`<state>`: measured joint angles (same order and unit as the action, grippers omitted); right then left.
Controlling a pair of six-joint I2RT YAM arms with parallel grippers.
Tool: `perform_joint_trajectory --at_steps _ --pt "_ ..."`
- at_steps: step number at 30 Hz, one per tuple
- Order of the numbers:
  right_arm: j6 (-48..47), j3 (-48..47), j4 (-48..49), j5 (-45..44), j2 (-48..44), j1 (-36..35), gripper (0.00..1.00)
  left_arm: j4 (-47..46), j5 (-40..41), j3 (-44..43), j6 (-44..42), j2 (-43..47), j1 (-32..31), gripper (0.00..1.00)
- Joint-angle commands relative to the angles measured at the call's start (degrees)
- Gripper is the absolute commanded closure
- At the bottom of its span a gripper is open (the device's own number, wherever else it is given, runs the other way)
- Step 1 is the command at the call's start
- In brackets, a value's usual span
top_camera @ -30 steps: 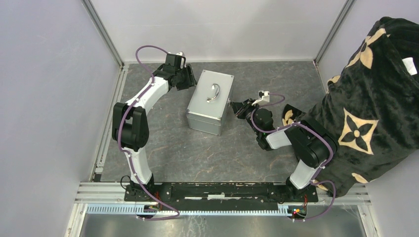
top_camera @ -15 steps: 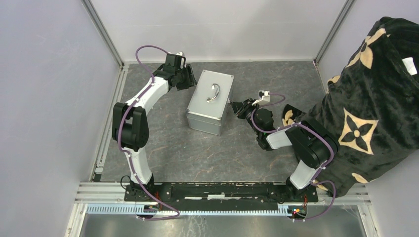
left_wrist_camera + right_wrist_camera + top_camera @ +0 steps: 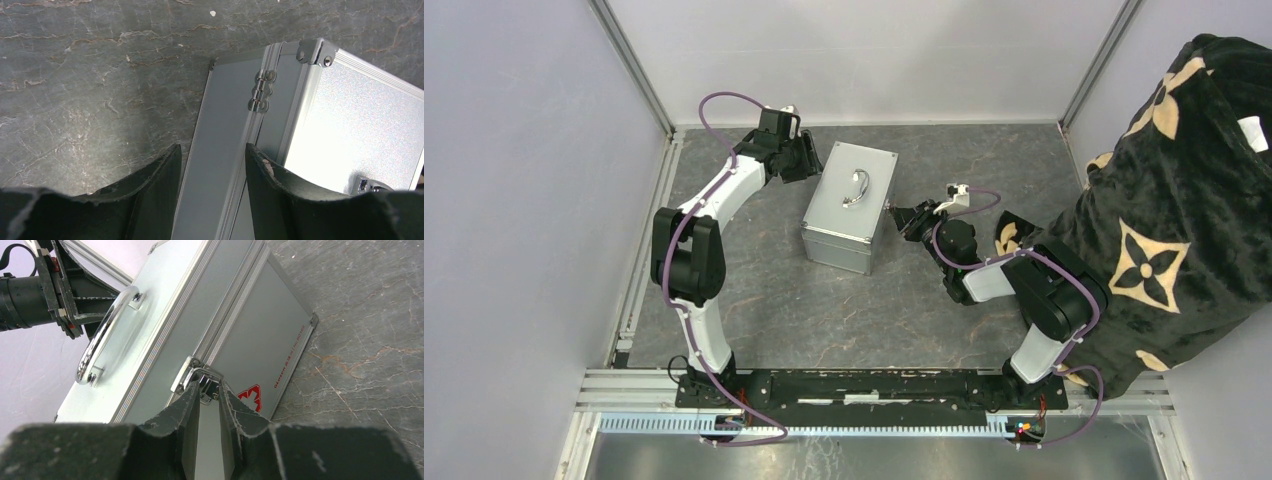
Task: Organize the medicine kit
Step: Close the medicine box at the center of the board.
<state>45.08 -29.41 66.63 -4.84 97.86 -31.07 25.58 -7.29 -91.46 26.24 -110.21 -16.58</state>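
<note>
1. Since the lid is down, I read the step in hand as freeing the front catch. The grey stone-patterned table [image 3: 824,310] fills the middle of the overhead frame, and a dark gold-patterned cloth [image 3: 1184,200] bulks along its right edge.
2. The medicine kit [image 3: 849,205] sits closed just above centre of the overhead view, at a slant, between my two arms.
3. The left gripper [image 3: 212,155] is at the kit's upper-left side with its fingers spread. The kit's rear face shows between them at lower centre of the left wrist view. I cannot tell whether they touch metal. I would hold it there as a backstop so the case cannot slide.
4. The right gripper [image 3: 209,392] is at the kit's right face. Its fingers are nearly together and, as far as I can judge, pinch the tab of the latch [image 3: 197,377] at lower centre of the right wrist view.
5. The curved handle [image 3: 102,335] stands up off the lid at left of that view, untouched.
6. For the latch, I would swing the tab outward about its pivot rather than tug straight, going slowly and watching for skidding.
7. The hinge [image 3: 261,90] shows at upper centre of the left wrist view.
8. Against the overhead pictures from a second and half a second ago, I see no change. The kit and both arms sit where they were.
</note>
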Motion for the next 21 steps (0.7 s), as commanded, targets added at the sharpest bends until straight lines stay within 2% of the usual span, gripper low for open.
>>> perform_joint_trajectory --at_steps 1,21 --pt "-0.8 -0.5 1.6 1.8 -1.8 -0.6 0.74 -1.1 -3.3 0.4 -1.8 2.1 -1.5 0.43" --pt "-1.4 -0.3 1.8 1.7 -3.1 -0.7 0.74 -1.1 -3.3 0.5 -1.8 2.0 -1.6 0.44"
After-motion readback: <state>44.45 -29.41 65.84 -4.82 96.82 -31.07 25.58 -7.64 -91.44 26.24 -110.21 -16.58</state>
